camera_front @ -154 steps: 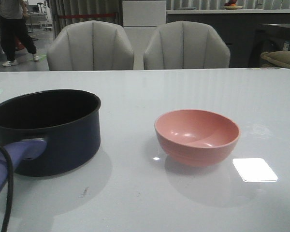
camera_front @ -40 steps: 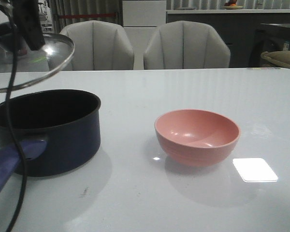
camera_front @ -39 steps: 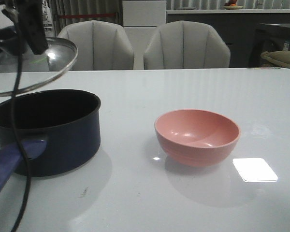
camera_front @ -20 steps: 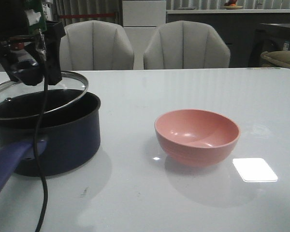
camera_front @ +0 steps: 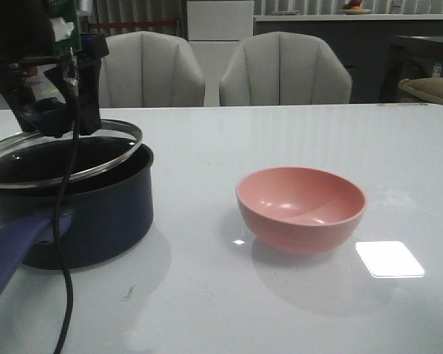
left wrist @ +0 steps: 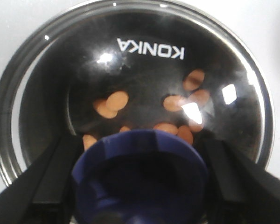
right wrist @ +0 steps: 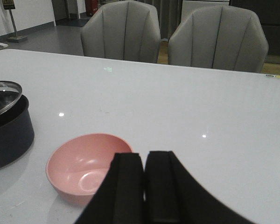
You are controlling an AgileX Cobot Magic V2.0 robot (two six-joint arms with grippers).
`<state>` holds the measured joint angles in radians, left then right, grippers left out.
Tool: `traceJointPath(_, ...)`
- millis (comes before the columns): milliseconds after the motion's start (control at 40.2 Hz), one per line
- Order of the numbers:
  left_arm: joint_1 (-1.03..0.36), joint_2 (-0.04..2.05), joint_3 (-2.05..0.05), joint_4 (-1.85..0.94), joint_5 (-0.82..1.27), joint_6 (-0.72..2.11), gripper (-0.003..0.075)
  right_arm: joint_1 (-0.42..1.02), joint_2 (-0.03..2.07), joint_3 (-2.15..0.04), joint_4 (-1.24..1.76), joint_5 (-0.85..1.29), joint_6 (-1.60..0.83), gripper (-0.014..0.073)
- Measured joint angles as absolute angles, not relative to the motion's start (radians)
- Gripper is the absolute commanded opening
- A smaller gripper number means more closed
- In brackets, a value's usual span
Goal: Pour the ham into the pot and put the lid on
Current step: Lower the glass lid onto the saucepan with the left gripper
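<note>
Standing at about nine o'clock on the white worktop [camera_front: 295,140], the pot [camera_front: 96,214] has its long purple-blue handle [camera_front: 11,251] reaching toward the near edge, and the lid [camera_front: 96,158] sits over its mouth, tilted, the far rim riding a little higher than the near rim and the steel edge close on the pot's rim; whether it is fully seated I cannot tell. The left claw [left wrist: 140,186] comes down from above and is clamped on the lid's blue knob [left wrist: 140,163], a dark finger [left wrist: 51,182] pressed to each side of it. Through the glass in the left wrist view the ham [left wrist: 113,101] shows as small orange pieces scattered on the dark floor of the pot, under the word KONKA printed on the glass. A black cable [camera_front: 63,251] hangs from that arm across the front of the pot. The pink bowl [camera_front: 301,209] stands well apart at about three o'clock from the pot, upright, nothing in it. The right claw [right wrist: 144,186] hangs above the worktop on the near side of the bowl, its two black fingers pressed together on nothing. Two grey chairs [camera_front: 284,70] stand behind the far edge
</note>
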<state>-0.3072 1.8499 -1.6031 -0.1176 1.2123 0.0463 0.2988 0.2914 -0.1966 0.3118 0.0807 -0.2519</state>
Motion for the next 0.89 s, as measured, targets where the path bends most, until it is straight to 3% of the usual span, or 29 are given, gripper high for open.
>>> traceJointPath(895, -0.371, 1.856, -1.603, -0.068, 1.216, 0.046, 0.0209, 0.299, 0.291, -0.197, 0.312, 0.081, -0.252, 0.0150)
